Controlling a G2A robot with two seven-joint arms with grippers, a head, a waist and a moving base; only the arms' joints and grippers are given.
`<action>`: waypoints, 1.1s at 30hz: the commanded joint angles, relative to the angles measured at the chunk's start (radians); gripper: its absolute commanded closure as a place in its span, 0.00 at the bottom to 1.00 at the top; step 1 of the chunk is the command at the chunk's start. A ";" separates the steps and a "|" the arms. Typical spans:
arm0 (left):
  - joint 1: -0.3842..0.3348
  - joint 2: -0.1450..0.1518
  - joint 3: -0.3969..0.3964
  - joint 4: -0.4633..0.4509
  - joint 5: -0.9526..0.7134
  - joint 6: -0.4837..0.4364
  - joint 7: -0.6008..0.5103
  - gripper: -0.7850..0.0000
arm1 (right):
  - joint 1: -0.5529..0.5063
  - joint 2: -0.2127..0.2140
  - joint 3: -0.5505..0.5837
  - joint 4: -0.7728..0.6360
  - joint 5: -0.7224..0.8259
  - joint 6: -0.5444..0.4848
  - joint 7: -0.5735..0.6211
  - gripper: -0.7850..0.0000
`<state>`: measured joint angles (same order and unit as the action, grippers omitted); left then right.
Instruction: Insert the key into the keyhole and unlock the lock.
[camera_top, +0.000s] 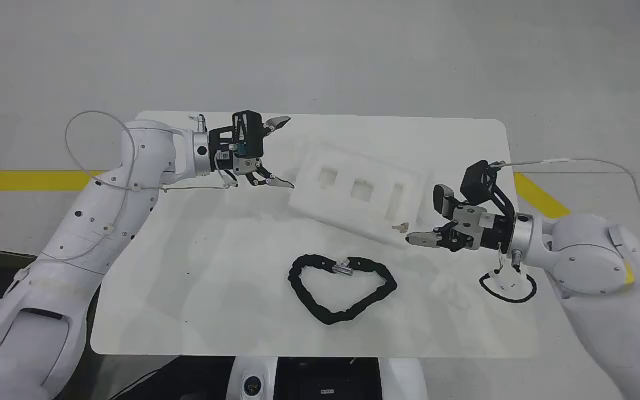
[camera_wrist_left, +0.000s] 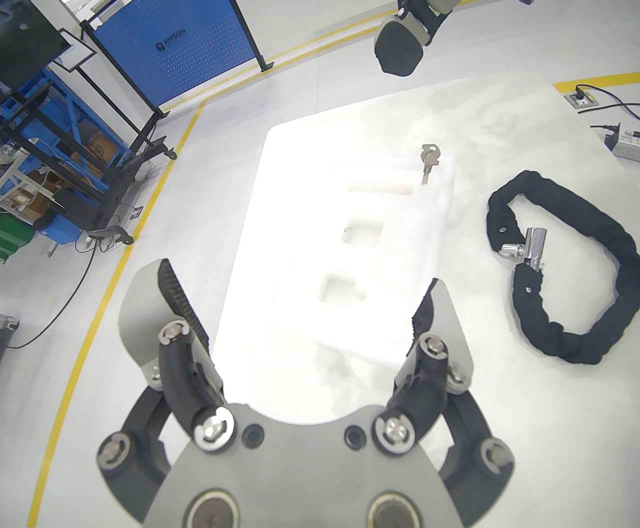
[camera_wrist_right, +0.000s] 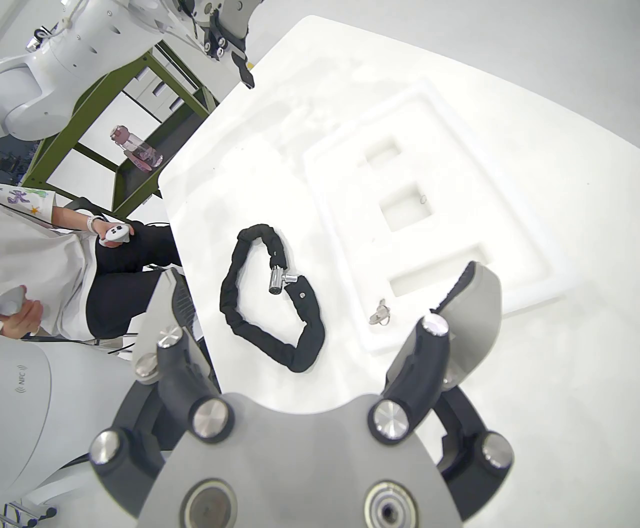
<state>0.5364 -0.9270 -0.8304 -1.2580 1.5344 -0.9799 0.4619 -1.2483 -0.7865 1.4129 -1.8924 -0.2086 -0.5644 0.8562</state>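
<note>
At the 4 o'clock corner of the white foam tray (camera_top: 345, 160) lies the small silver key (camera_top: 399, 227), just at 9 o'clock from the right gripper (camera_top: 428, 215), whose jaws stand wide apart and empty. The left gripper (camera_top: 286, 152), also spread and empty, hangs at 10 o'clock of the tray. I think the fingers may slide over the key or push it off the edge, because it is thin and flat. The black chain lock (camera_top: 340, 288) makes a closed loop at 6 o'clock of the tray.
</note>
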 joint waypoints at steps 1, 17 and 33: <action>0.000 0.000 0.000 0.000 0.000 0.000 0.000 0.00 | 0.000 0.000 0.000 0.000 0.000 0.000 0.000 0.00; 0.000 0.000 0.000 0.000 0.000 0.000 0.000 0.00 | 0.003 0.000 -0.015 -0.009 0.062 0.161 0.083 0.00; 0.000 0.000 0.000 0.000 0.000 0.000 0.000 0.00 | 0.153 -0.022 -0.158 0.092 0.265 0.547 0.262 0.00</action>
<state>0.5364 -0.9270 -0.8304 -1.2580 1.5344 -0.9799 0.4619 -1.1075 -0.8053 1.2728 -1.8066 0.0598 -0.0370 1.1150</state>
